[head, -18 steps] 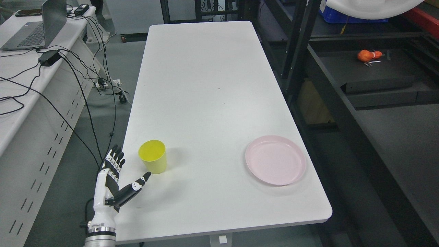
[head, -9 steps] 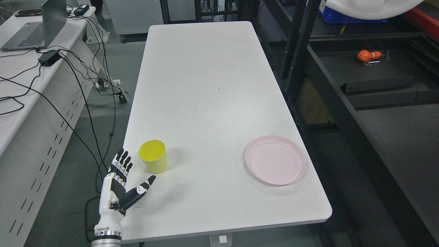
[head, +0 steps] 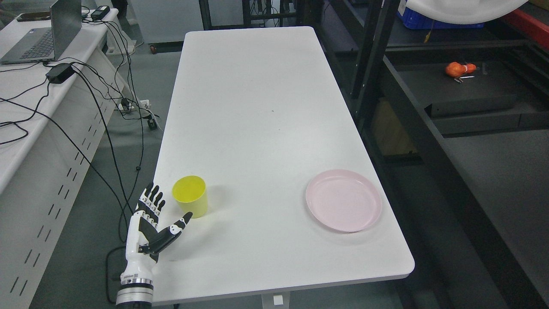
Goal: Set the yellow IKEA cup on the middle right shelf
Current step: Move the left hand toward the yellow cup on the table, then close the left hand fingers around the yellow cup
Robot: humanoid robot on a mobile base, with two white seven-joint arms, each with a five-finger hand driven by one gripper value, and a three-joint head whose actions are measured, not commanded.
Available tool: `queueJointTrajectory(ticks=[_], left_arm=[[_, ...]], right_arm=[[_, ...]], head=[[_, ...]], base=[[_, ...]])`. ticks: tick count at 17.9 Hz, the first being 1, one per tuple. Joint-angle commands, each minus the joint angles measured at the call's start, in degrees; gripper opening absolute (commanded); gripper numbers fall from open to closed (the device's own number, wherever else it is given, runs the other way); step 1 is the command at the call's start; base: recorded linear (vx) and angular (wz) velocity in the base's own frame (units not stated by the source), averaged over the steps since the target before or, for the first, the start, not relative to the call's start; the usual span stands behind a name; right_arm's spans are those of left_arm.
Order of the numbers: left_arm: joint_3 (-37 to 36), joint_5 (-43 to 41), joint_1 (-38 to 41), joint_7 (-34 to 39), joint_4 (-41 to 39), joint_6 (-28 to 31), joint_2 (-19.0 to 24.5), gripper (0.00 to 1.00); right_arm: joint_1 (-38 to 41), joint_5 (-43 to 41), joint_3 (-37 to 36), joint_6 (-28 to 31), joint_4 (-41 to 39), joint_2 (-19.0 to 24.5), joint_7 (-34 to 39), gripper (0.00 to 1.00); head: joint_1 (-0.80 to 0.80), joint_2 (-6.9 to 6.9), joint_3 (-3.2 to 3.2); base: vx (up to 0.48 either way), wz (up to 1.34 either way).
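Yellow cup (head: 189, 196) stands upright and open-mouthed near the front left corner of the white table (head: 257, 107), just right of my left hand (head: 149, 227). My four fingers (head: 152, 201) point up and away beside the cup's left wall, spread a little and holding nothing; my thumb (head: 178, 225) angles out to the right, its tip just below the cup's base. Whether the thumb tip touches the cup I cannot tell.

Further right on the same table, well apart from the cup, lies a pink plate (head: 343, 205) near the right edge. Black shelving (head: 450, 98) runs along the table's right side, with a small orange object (head: 459, 69) on one dark shelf. To the left stands a white desk (head: 25, 128) carrying a laptop (head: 43, 34), a power brick (head: 60, 72) and black cables (head: 107, 128) trailing down to the grey floor.

My left forearm rises from the bottom edge at the table's left front corner, wrist straight, palm turned toward the cup.
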Motion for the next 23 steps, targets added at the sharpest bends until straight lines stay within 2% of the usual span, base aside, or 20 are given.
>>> queueJointTrajectory(ticks=[1,12,15,23], left_arm=[[0.34,0.20,-4.32,-0.04,7.31,1.29,1.00,0.99],[-6.42,0.11,-7.31,-0.22,7.58,3.04,1.00,0.99],[-6.25,0.11,-9.07,-0.22,9.32,5.07,1.00,0.99],[-5.90,0.02,-14.08,-0.31,14.78,5.77,1.00,0.97]], right_arm=[[0.79,-1.41,0.97,0.03,0.01,-1.00,-0.04,0.99],[0.79,-1.41,0.97,0.03,0.01,-1.00,-0.04,0.99],[0.79,-1.41,0.97,0.03,0.01,-1.00,-0.04,0.99],[0.79,-1.41,0.97,0.03,0.01,-1.00,-0.04,0.99]], head=[[0.00,0.00,0.00],[0.00,0.00,0.00],[0.00,0.00,0.00],[0.00,0.00,0.00]], base=[[0.013,-0.01],[0.000,0.00],[0.000,0.00],[0.000,0.00]])
